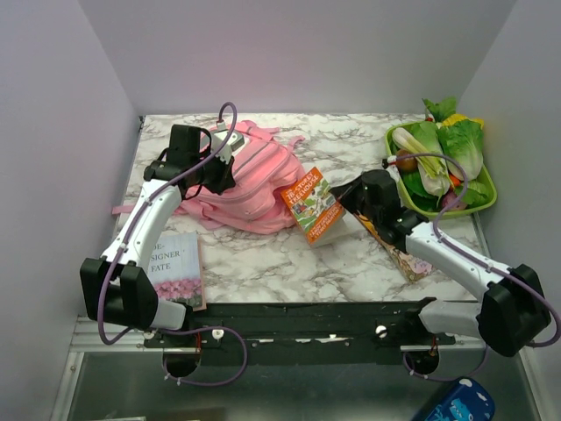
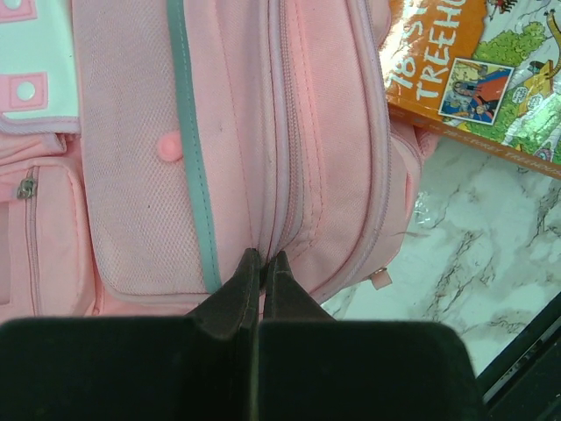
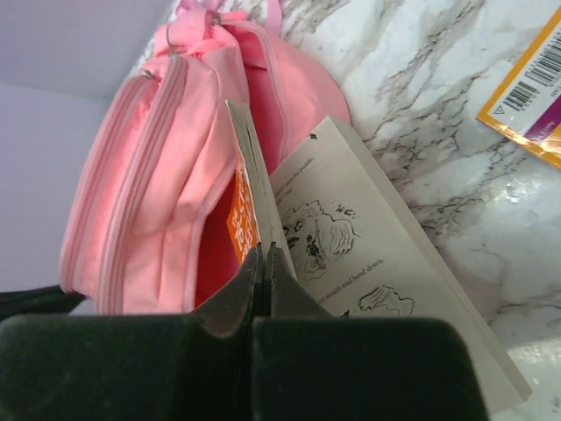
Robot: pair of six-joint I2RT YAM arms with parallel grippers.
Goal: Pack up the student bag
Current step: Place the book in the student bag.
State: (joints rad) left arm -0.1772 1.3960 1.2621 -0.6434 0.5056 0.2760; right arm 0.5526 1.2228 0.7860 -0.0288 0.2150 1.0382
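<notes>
Overhead, my left gripper [image 1: 219, 178] is down on the student bag [image 1: 254, 189], which lies under it and stretches off to its right. My right gripper [image 1: 342, 197] meets the edge of the orange Treehouse paperback [image 1: 311, 206], with the bag just past its tips.

On the left wrist camera the jaws are pressed together right on a zip seam of the bag. I cannot tell whether they have any fabric pinched. If they have none, the mouth of the bag won't be held wide and the book could jam against its rim.

On the right wrist camera the jaws are clamped on the paperback's front cover and some of the pages. The page block has fallen open to the right of the fingers [image 3: 250, 281], and the bag stands just ahead and to the left. My worry is that pushing forward could crease or tear that cover. The loose pages could also snag on the bag's edge, or the soft bag could slide away under the push.
</notes>
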